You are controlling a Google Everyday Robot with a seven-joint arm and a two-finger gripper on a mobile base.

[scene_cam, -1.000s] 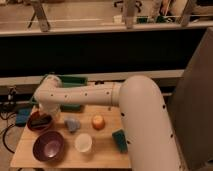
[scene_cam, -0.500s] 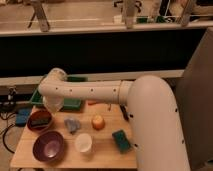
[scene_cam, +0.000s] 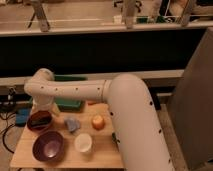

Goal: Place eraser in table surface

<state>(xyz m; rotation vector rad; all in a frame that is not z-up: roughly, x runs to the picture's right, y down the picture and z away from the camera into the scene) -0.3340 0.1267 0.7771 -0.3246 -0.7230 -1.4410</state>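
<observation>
My gripper [scene_cam: 43, 109] hangs from the white wrist at the table's left side, just above the reddish-brown bowl [scene_cam: 32, 125]. A dark blackish shape, seemingly the eraser [scene_cam: 41, 119], lies in that bowl right under the gripper. The gripper neither touches nor holds it. The light tan wooden table surface [scene_cam: 100, 152] shows bare at the front between the objects.
A purple bowl [scene_cam: 48, 146] stands at the front left, with a white cup [scene_cam: 83, 142] beside it. A blue-grey crumpled thing [scene_cam: 71, 123] and an orange object [scene_cam: 98, 121] lie mid-table. A green tray [scene_cam: 69, 104] sits at the back. My arm's thick link [scene_cam: 132, 120] covers the table's right side.
The thick arm link has swung left over the table's right part and now hides the teal pad. The wrist has stayed over the reddish-brown bowl.
</observation>
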